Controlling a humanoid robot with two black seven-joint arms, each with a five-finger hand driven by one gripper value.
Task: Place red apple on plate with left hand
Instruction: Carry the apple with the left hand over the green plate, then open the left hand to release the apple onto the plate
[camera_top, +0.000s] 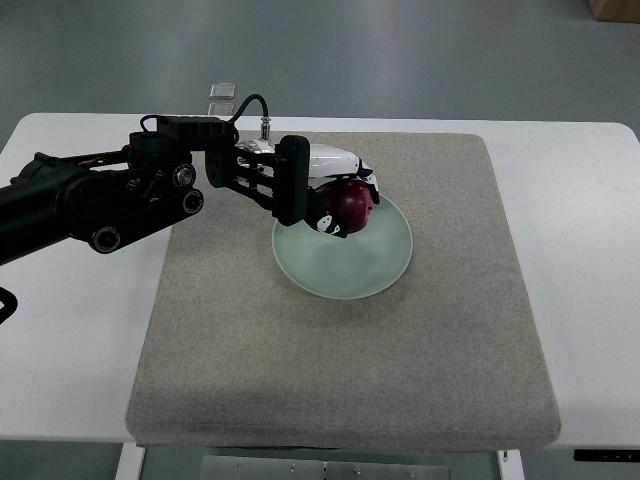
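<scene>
Nearest the camera: front edge of the white table (60, 380), bare, with the beige mat (340, 370) covering most of the middle, nothing on its near half. Further in, the pale green plate (350, 270) sits on the mat, slightly right of centre; its near part is bare. Over the plate's far part is the red apple (350, 205), wrapped by the left hand (325, 195), whose arm comes in from the left edge. Fingers are curled around the apple: white shell over the top, dark fingertips (335, 226) under the near side, so it's a closed grip on the fruit. Can't tell whether the apple is touching the plate or just above it; the hand hides the underside. Handling guess: apple is rigid, moderately heavy for its size, smooth waxy skin so a bit slippery, round so it'll roll if dropped off-centre; bruises but won't break. Best hold is what it has now, fingers around the widest band with opposing contact top and bottom. I'd judge the task as nearly done, release pending; better if set closer to plate centre. Right arm not visible. Beyond the table: a small clear object (222, 96) at the far edge, then grey floor.
</scene>
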